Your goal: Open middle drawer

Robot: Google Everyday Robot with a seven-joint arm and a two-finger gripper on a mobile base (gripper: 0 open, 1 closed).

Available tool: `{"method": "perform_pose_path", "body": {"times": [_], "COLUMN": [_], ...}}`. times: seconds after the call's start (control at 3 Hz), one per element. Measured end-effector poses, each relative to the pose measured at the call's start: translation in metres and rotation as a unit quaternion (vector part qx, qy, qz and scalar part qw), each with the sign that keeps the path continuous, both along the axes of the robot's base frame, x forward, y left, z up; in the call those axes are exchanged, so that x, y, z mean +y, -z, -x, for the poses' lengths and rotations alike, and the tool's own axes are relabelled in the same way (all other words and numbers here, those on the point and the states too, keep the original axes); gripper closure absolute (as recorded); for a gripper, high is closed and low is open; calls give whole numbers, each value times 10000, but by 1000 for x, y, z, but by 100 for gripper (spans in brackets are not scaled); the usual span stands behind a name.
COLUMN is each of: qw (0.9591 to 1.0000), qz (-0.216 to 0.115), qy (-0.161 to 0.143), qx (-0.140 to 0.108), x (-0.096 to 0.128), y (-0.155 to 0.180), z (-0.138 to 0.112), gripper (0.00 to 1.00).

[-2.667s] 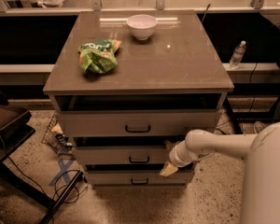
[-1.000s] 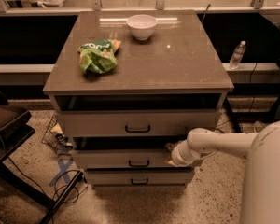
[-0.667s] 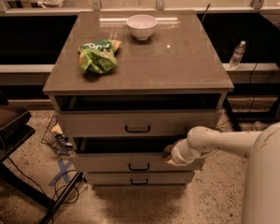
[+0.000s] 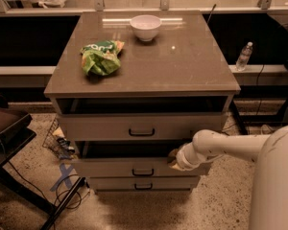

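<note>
Cabinet (image 4: 182,66) with three stacked drawers. The middle drawer (image 4: 110,168) sits between the taller top drawer (image 4: 96,127) and the thin bottom drawer (image 4: 115,183). A dark gap shows above its front, so it appears partly pulled out.

The gripper (image 4: 172,158) is at the right end of the middle drawer's upper edge, apparently touching it. It is closed.

On top are a white bowl (image 4: 145,27) and a green bag (image 4: 102,56).

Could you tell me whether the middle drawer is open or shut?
Partly open: the middle drawer sits forward, a dark gap above its front. The gripper is at its top edge.
</note>
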State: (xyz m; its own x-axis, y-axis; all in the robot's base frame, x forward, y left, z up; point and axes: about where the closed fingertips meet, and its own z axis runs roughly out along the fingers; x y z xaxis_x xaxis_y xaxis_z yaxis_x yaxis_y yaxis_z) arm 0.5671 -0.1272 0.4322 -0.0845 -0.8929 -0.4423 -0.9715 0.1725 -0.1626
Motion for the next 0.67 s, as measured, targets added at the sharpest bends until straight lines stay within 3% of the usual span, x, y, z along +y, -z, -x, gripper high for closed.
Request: {"method": "perform_pose_path", "body": {"times": [0.33, 0.67], "qw": [10000, 9999], "qz": [0, 44], "qy": [0, 82], "qx": [0, 110], "x": [0, -4], "y": [0, -1], "z": [0, 19], "gripper": [100, 100]}}
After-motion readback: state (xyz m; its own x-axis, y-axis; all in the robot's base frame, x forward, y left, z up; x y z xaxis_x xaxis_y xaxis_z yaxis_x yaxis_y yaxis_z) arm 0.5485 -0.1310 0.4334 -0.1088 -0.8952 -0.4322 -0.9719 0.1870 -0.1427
